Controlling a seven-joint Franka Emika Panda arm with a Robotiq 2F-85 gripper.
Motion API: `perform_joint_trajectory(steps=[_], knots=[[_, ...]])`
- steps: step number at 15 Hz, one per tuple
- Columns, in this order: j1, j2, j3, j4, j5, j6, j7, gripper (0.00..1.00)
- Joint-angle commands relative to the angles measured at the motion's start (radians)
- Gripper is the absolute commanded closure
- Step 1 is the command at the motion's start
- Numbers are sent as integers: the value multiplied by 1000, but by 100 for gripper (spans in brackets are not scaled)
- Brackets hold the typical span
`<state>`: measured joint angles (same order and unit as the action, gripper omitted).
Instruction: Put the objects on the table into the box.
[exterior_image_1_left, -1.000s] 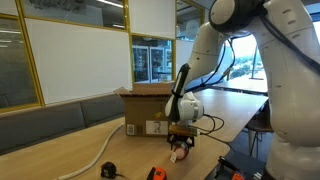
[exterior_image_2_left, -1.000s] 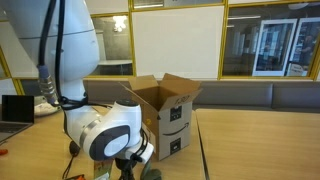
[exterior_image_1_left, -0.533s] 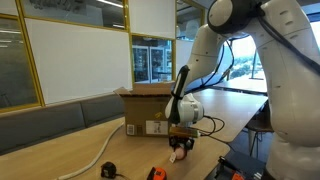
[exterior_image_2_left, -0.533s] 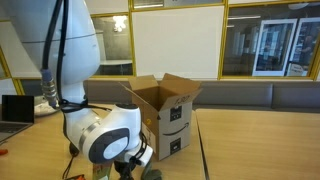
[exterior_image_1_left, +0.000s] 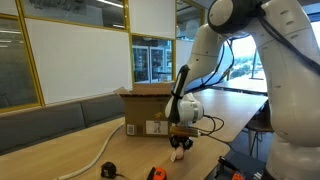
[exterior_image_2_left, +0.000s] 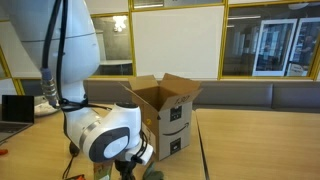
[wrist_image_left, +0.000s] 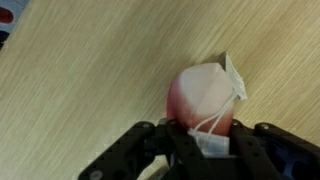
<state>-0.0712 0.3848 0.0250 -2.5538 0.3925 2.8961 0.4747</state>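
- We see the white arm (exterior_image_1_left: 285, 41) filling the 2 o'clock part of an exterior view, bent down toward the counter (exterior_image_1_left: 125, 150); in the wrist view the same pale wood grain (wrist_image_left: 90, 70) fills the picture.
- The cardboard box (exterior_image_1_left: 150, 108) stands on the counter with its flaps open, at about 10 o'clock from the gripper (exterior_image_1_left: 180, 150). In an exterior view (exterior_image_2_left: 165, 115) it sits at 2 o'clock from the arm's rounded wrist.
- A white cable (exterior_image_1_left: 95, 158) curves across the counter at 9 o'clock from the gripper.
- The gripper (wrist_image_left: 205, 145) points down over the counter, outside the box, its dark fingers (wrist_image_left: 150, 145) drawn in against the sides of a pink-and-white object (wrist_image_left: 205, 95).
- That object shows at 12 o'clock from the gripper in the wrist view. It rests on the wood.
- A small orange thing (exterior_image_1_left: 155, 173) lies on the counter at 7 o'clock from the gripper.
- A white tag (wrist_image_left: 235, 80) sticks out at 1 o'clock on the pink-and-white object.
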Motion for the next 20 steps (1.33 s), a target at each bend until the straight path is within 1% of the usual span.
perform_joint_trajectory(steps=[1, 3, 4, 5, 6, 7, 8, 9, 10, 12, 14, 16, 18, 19, 20], knots=[[0, -104, -7, -56, 13, 44, -68, 90], [76, -209, -88, -117, -73, 81, -33, 91], [127, -273, -147, -152, -145, 89, 0, 90], [168, -307, -203, -167, -224, 101, 29, 90], [224, -345, -281, -181, -333, 112, 77, 90], [295, -367, -374, -183, -411, 123, 95, 90], [339, -377, -446, -167, -500, 130, 115, 90], [362, -377, -498, -138, -586, 137, 137, 90], [364, -378, -522, -99, -673, 131, 166, 90], [350, -401, -538, -20, -846, 96, 236, 90], [331, -444, -520, 62, -1017, 41, 322, 90], [313, -504, -470, 134, -1184, -37, 433, 91], [315, -583, -403, 163, -1348, -132, 571, 91], [329, -622, -371, 168, -1431, -184, 650, 91], [336, -662, -331, 170, -1471, -238, 688, 91]])
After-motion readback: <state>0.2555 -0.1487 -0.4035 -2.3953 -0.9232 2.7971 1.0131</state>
